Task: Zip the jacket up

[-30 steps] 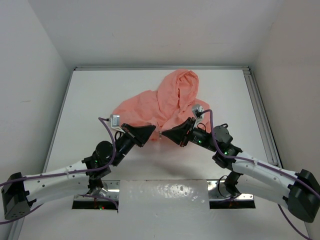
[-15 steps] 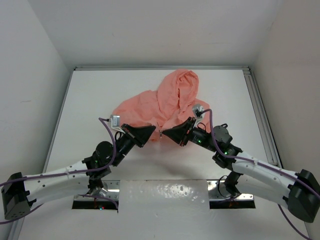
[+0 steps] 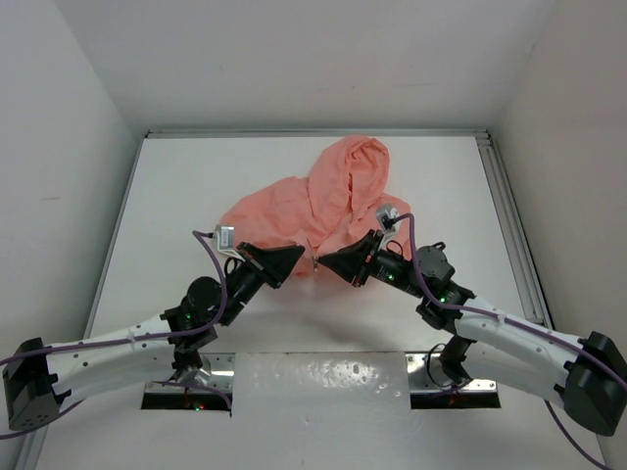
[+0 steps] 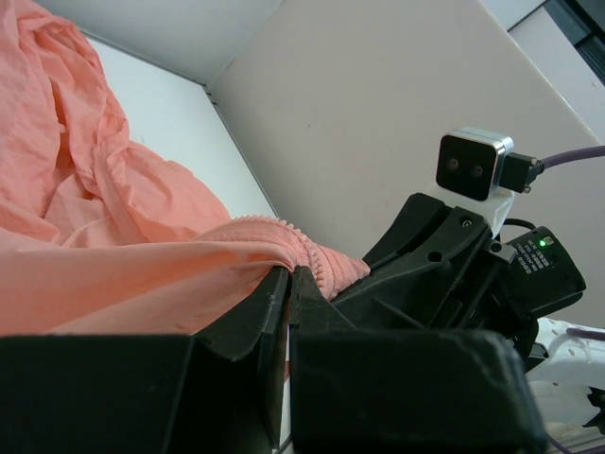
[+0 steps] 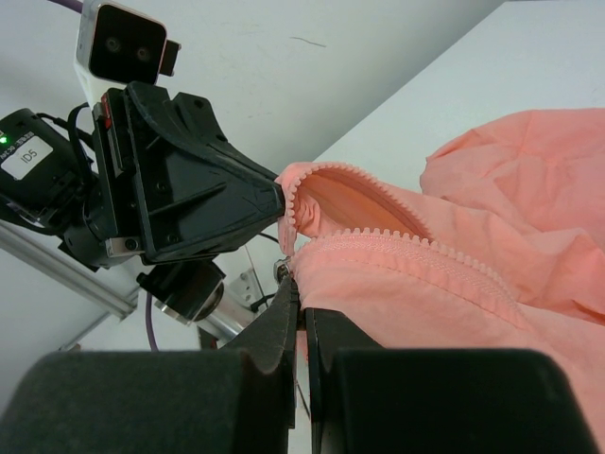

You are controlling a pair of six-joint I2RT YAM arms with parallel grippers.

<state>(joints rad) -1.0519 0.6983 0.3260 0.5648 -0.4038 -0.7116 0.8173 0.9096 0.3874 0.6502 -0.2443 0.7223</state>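
The jacket [image 3: 323, 201] is lying crumpled at the upper middle of the tabletop [image 3: 176, 176], its open front facing the arms. The left tool [image 3: 300, 257] is clenching one zipper edge [image 4: 284, 232] and the right tool [image 3: 321, 262] is clenching the other, just beside each other at frame centre. This looks like the lining-up step. Next, the two zipper ends are likely needing careful mating before any pull. Against a second ago, almost nothing is differing; the right tool is sitting almost where it was.
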